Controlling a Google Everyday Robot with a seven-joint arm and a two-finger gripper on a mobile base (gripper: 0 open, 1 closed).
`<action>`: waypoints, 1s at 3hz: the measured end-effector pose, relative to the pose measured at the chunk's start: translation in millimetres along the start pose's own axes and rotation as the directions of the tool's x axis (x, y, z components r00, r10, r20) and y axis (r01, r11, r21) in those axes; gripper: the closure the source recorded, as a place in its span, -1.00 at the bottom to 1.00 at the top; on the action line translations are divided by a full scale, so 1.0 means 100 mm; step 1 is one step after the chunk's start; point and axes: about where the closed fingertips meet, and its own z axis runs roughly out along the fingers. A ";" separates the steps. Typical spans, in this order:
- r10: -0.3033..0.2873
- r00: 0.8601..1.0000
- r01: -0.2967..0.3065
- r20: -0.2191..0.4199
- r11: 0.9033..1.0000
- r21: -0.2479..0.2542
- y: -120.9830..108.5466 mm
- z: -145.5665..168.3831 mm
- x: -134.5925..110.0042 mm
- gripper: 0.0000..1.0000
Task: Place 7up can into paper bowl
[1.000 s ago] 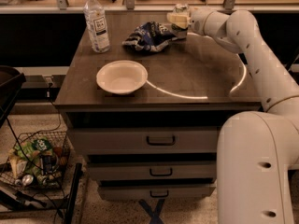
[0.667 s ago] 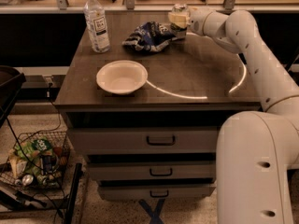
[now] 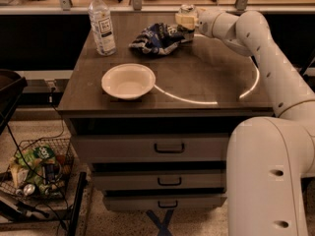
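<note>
**Pale green can at the gripper, grip unclear**

Silver top and a strip of pale green are all you get of the 7up can (image 3: 187, 9). It stands at the far edge of the table (image 3: 211, 77), right at the gripper (image 3: 184, 21), which has reached in from the side at can height.

Against the views from a second ago, the gripper has hardly moved and the can sits in the same place. You cannot tell whether the gripper has closed on the can or only stands against it. You also cannot tell whether the can's base is off the tabletop.

My reading is that the task is paused at the grasp and the carry has not begun.

The dark blue-and-white snack bag (image 3: 157, 38) lies crumpled just beside the gripper, on the side the can has to travel. The paper bowl (image 3: 106, 80) sits beyond the bag, well apart from the gripper and toward the near edge, and it is empty. The water bottle (image 3: 102, 23) stands farther out on that same side, level with the gripper at the back.

If you go on, expect to lift before you sweep across. A low path would likely drag the can through the bag.
</note>
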 end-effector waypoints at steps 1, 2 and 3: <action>-0.019 1.000 0.020 0.018 1.000 -0.005 0.09 -0.11 -0.30 1.00; -0.061 0.998 0.062 0.033 0.998 -0.008 0.30 -0.30 -0.69 1.00; -0.094 0.994 0.096 0.054 0.995 -0.028 0.68 -0.64 -1.04 1.00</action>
